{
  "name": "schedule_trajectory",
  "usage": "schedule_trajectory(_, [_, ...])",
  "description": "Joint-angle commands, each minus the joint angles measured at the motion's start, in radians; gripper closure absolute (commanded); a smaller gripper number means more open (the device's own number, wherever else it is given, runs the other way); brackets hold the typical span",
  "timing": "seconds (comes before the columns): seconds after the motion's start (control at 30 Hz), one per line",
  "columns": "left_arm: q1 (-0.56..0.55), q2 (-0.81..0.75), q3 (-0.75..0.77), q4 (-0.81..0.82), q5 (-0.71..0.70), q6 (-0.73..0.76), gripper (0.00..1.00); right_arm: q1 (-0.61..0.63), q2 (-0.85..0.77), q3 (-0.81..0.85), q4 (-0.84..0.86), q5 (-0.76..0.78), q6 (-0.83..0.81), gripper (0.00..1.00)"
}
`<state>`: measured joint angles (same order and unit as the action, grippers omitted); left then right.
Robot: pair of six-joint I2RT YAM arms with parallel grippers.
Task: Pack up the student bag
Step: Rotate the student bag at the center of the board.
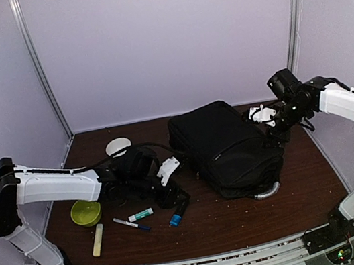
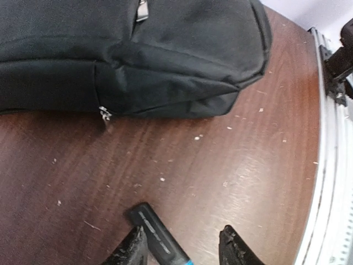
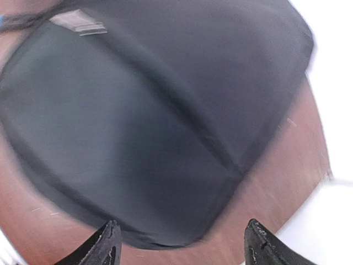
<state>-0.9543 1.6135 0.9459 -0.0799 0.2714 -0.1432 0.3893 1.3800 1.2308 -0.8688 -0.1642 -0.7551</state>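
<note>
The student bag [image 1: 227, 148] is a big black fabric bag lying flat mid-table, with a grey curved handle [image 1: 267, 192] at its near corner. My left gripper [image 1: 179, 204] is low over the table left of the bag. In the left wrist view it [image 2: 182, 249] is open, and a black marker with a blue band [image 2: 157, 234] lies on the wood between the jaws, against the left finger. The bag [image 2: 127, 55] and its zipper pull are beyond it. My right gripper [image 1: 275, 129] is at the bag's right side. It [image 3: 185, 243] is open and empty above the bag's rounded corner [image 3: 154, 110].
Left of the bag lie a green bowl [image 1: 86, 212], a white round lid [image 1: 119, 145], a pen [image 1: 131, 224], a green-and-white marker [image 1: 140, 215] and a yellow stick [image 1: 98, 240]. The table's metal front rail [image 2: 331, 165] is close to the left gripper. Walls enclose the back and sides.
</note>
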Motion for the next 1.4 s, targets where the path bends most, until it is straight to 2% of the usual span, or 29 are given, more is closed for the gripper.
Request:
schedule_trajectory(0.0, [0.009,0.07,0.009,0.206,-0.088,0.102,0.55,0.153,-0.058,-0.096,-0.039,-0.039,-0.08,0.23])
schedule_trajectory(0.07, [0.016,0.141,0.056,0.246,-0.102,0.094,0.62,0.207,-0.056,-0.094,-0.054,-0.04,-0.068,0.24])
schedule_trajectory(0.13, [0.023,0.197,0.078,0.318,-0.127,0.083,0.65,0.238,-0.057,-0.093,-0.068,-0.068,-0.064,0.24])
schedule_trajectory(0.33, [0.077,0.317,0.087,0.504,-0.046,0.054,0.66,0.28,-0.086,-0.133,-0.044,-0.05,-0.066,0.24])
schedule_trajectory(0.7, [0.08,0.447,0.14,0.597,0.043,0.045,0.69,0.28,-0.12,-0.154,-0.027,-0.07,-0.04,0.25])
schedule_trajectory(0.83, [0.08,0.457,0.164,0.573,0.05,0.051,0.81,0.28,-0.116,-0.157,-0.02,-0.079,-0.022,0.26])
schedule_trajectory(0.97, [0.079,0.442,0.16,0.551,0.071,0.048,1.0,0.291,-0.111,-0.162,0.01,-0.087,0.017,0.32])
schedule_trajectory(1.07, [0.076,0.427,0.158,0.504,0.105,0.032,1.0,0.327,-0.092,-0.174,0.021,-0.094,0.041,0.37])
schedule_trajectory(1.17, [0.068,0.384,0.133,0.458,0.123,0.021,1.0,0.386,-0.071,-0.222,0.081,-0.026,0.047,0.36])
schedule_trajectory(1.27, [0.058,0.338,0.108,0.41,0.13,0.017,1.0,0.396,-0.044,-0.252,0.166,-0.017,0.056,0.34])
schedule_trajectory(1.37, [0.039,0.323,0.121,0.34,0.228,0.009,1.0,0.399,0.004,-0.259,0.239,0.024,0.073,0.34])
